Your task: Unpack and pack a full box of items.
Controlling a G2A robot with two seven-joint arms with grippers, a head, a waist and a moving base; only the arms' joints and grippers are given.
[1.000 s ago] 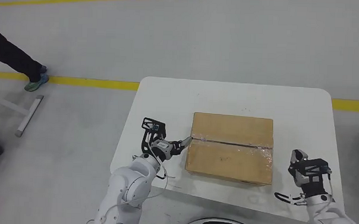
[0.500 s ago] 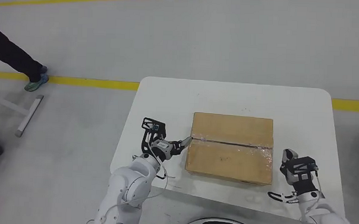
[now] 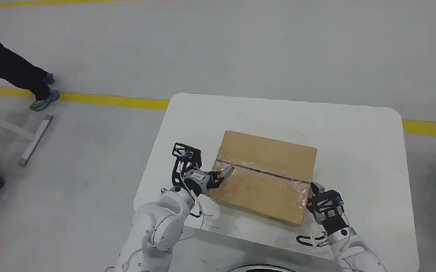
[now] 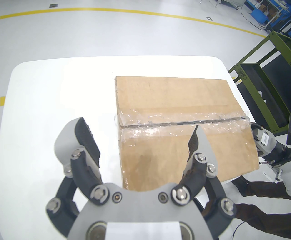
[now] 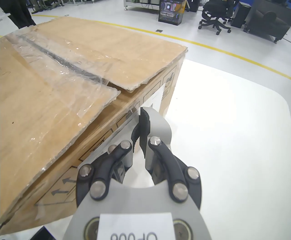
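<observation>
Taped box (image 3: 263,174) sits mid-frame on the white counter (image 3: 362,141). Left gripper (image 3: 224,172), jaws apart, straddles its left end. Right gripper (image 5: 141,113), jaws together, is at its right end.

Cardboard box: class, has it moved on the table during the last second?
Yes. The cardboard box has slid toward the table's left-arm side and turned slightly; the right gripper, jaws shut, has followed at its other end.
</observation>
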